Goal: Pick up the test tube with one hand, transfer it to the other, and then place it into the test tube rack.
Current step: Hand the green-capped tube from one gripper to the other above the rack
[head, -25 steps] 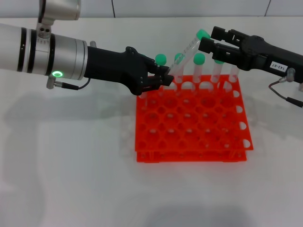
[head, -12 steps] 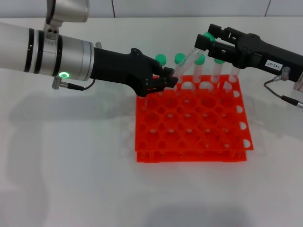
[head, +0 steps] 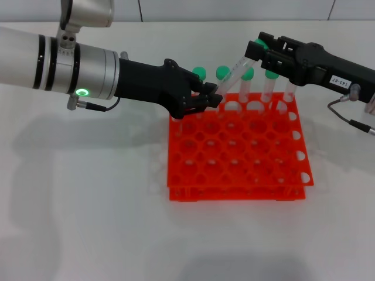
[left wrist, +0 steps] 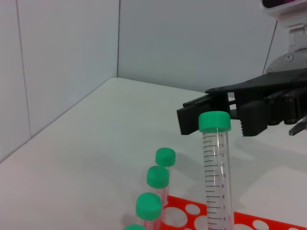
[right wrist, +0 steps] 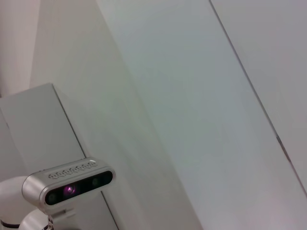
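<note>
My left gripper (head: 210, 97), on the arm with the green light, is shut on the lower end of the test tube (head: 233, 69) and holds it tilted above the back row of the orange-red rack (head: 234, 153). The tube's green cap (left wrist: 214, 121) points toward my right gripper (head: 253, 51), the one with the white label. Its open fingers (left wrist: 199, 113) stand on either side of the cap. I cannot tell if they touch it. The right wrist view shows none of these things.
Several other green-capped tubes (head: 200, 72) stand upright in the rack's back row, just under the held tube; they also show in the left wrist view (left wrist: 158, 177). The rack stands on a white table (head: 88, 205). A grey wall runs behind the table.
My left arm has moved a little to the right with the tube. My right gripper has stayed in place and only narrowed its open fingers a little.
</note>
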